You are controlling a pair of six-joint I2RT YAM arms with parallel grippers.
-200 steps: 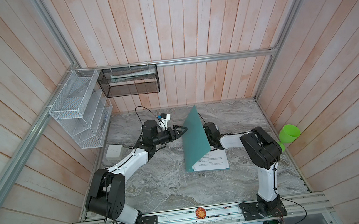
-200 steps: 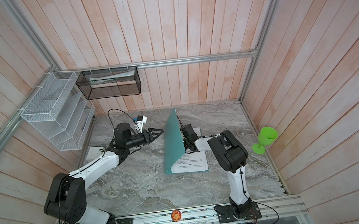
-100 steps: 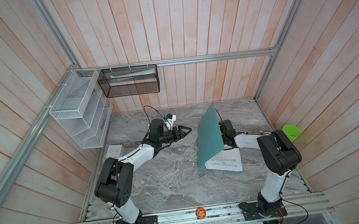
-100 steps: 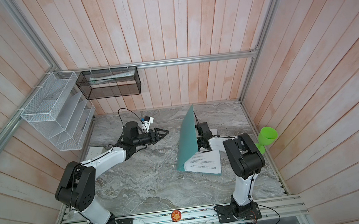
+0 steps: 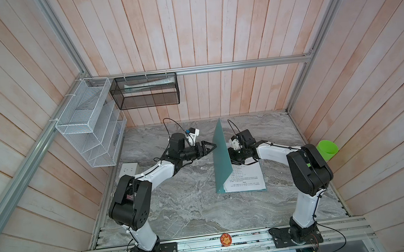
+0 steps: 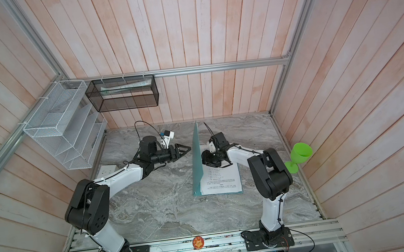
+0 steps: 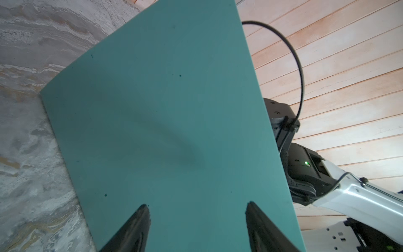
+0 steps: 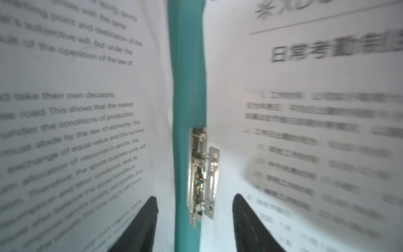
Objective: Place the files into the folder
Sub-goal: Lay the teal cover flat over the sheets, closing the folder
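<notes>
In both top views the folder sits open on the marble table, right of the middle. One cover lies flat and the other stands nearly upright. The files lie inside on the flat cover, print up. The left gripper, jaws spread and holding nothing, points at the raised cover's outer face. Its tips are right by the cover, but contact cannot be told. The right gripper is low over the files' far end, just behind that cover. A black mesh basket on the back wall holds a pale flat item. A white wire rack hangs on the left wall, and a green cup stands by the right wall. A white socket block lies at the table's left edge.

In the left wrist view, the folder's teal cover blocks nearly everything ahead, with the two fingertips apart and bare before it.

In the right wrist view, the fingertips stand apart, gripping nothing. They aim at the teal spine and its metal clip, with printed sheets on both sides.
</notes>
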